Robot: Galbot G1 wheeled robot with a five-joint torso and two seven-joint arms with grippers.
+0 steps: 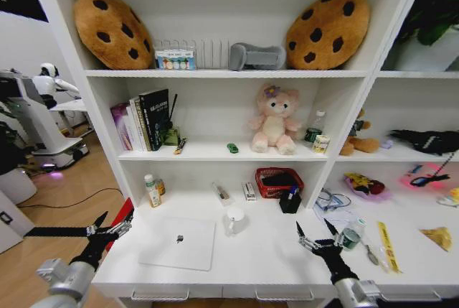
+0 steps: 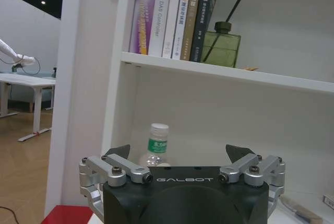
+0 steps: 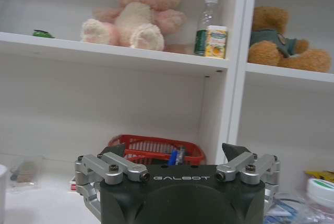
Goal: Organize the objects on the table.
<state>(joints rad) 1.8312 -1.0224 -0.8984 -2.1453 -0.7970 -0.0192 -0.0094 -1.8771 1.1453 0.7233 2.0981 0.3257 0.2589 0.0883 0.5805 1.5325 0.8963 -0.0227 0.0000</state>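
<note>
Head view: the laptop (image 1: pixel 179 243) lies flat and closed on the table (image 1: pixel 272 261), near the front edge toward the left end, logo up, its long side running roughly along that edge. The left gripper (image 1: pixel 114 227) hovers off the table's left end, fingers spread wide, nothing held. The right gripper (image 1: pixel 316 235) hangs over the front edge right of centre, fingers also spread and empty. A white mug (image 1: pixel 234 220) stands just beside the laptop's back right corner. At the back of the table sits a red basket (image 1: pixel 279 182), with a black holder (image 1: pixel 290 199) in front of it. On the shelf above, the green car (image 1: pixel 232 148) rests on the board left of the pink plush (image 1: pixel 274 120), too small to tell which way it points. Book spines there cannot be read.

Left wrist view: "GALBOT" reads on the gripper body (image 2: pixel 183 180); both fingers stand far apart, empty. A white-capped bottle (image 2: pixel 156 145) with a green label stands behind. One white book (image 2: pixel 159 13) reads "DAS Controller"; the other spines are hard to make out. A green diffuser (image 2: pixel 221 47) holds dark sticks.

Right wrist view: "GALBOT" again on the body, fingers wide apart, grasping nothing. The basket shows behind, with a blue-capped pen (image 3: pixel 173 156) poking up. The car is a green speck at the shelf's edge.
</note>
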